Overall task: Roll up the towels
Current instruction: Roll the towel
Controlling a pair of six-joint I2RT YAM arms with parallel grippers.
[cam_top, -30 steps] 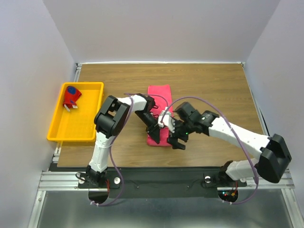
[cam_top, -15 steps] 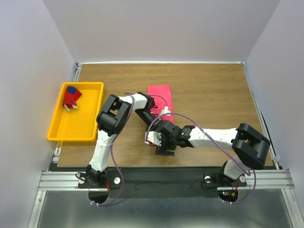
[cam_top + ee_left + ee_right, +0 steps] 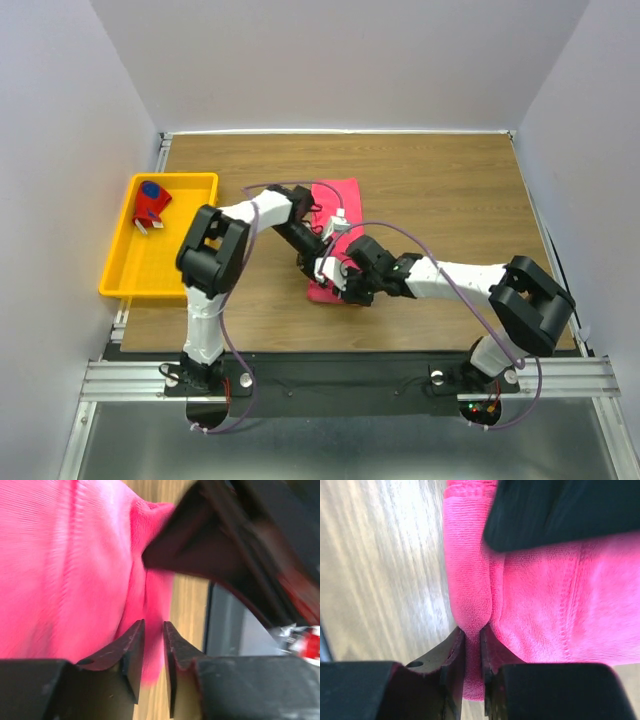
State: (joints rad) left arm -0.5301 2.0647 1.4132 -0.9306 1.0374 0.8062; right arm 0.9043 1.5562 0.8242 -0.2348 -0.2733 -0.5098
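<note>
The plain pink towel (image 3: 338,196) lies lengthwise on the wooden table, its near end bunched up between the two arms. My right gripper (image 3: 472,630) is shut on a raised fold of this towel (image 3: 545,595) at its edge, and the cloth is pinched between the fingers. My left gripper (image 3: 153,625) hovers close over the same towel (image 3: 60,555) with a narrow gap between its jaws and nothing pinched. In the top view the left gripper (image 3: 317,260) and right gripper (image 3: 336,280) nearly touch. The patterned red and blue towel (image 3: 151,204) sits rolled in the yellow tray (image 3: 160,270).
The right arm's dark body (image 3: 225,545) fills the upper right of the left wrist view, very close. The left gripper's dark body (image 3: 560,510) hangs over the towel in the right wrist view. The tray stands at the table's left edge. Grey walls enclose the table.
The right gripper has closed on the towel's fold after standing wide open. The left jaws have parted slightly. The left arm's elbow has swung to the left.
</note>
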